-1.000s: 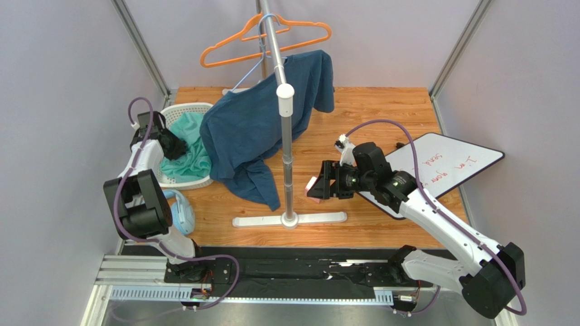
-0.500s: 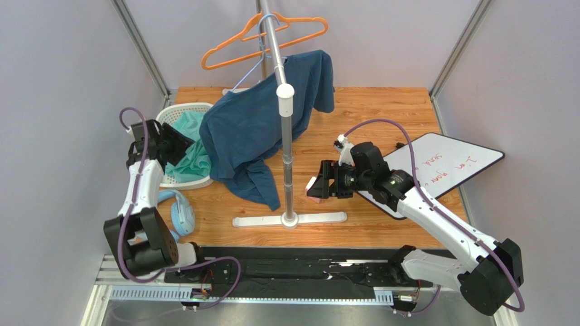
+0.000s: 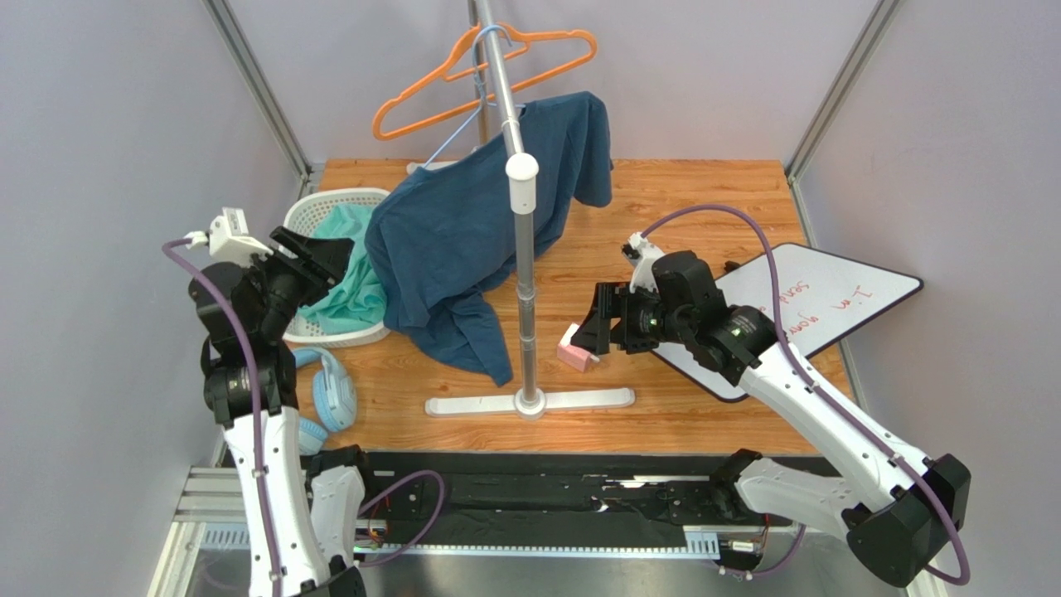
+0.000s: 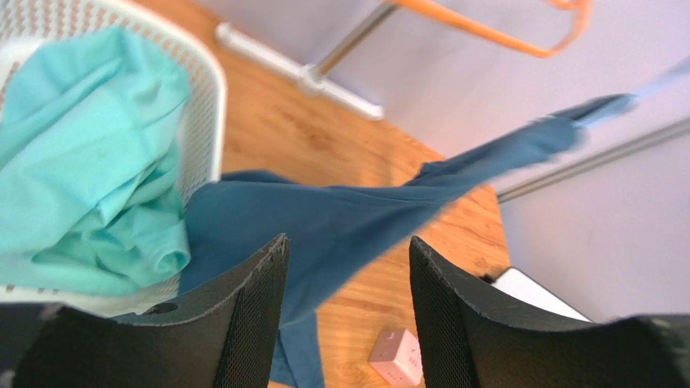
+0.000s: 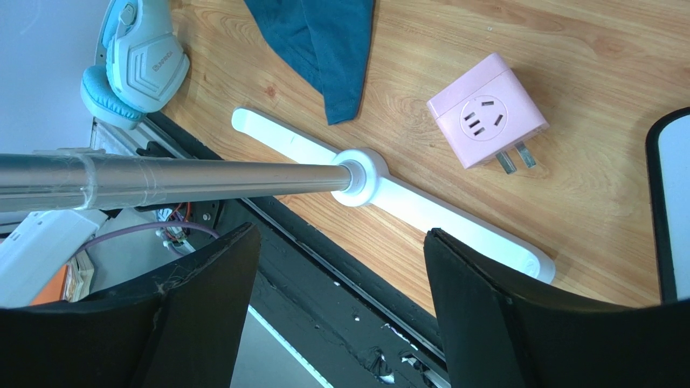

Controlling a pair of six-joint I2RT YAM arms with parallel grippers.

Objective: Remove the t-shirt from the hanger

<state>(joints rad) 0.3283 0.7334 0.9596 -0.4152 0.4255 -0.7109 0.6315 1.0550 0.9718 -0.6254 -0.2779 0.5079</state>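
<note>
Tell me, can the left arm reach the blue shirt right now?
Probably yes. The left gripper is open and empty by the basket. The shirt hangs just beside it, and nothing sits between them. The arm would only need to move a little closer.

Left pincer [image 4: 348, 244] agape, empty; teal garment [image 4: 81, 162] in white basket [image 4: 212, 105]; blue t-shirt [image 4: 275, 214] beside.

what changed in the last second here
The left gripper opened, apparently letting go of the teal shirt in the basket, and its arm pulled up and back toward the near left. The right gripper shifted slightly right, open as before. The blue t-shirt stays draped on its hanger, and the pink adapter has not moved.
</note>
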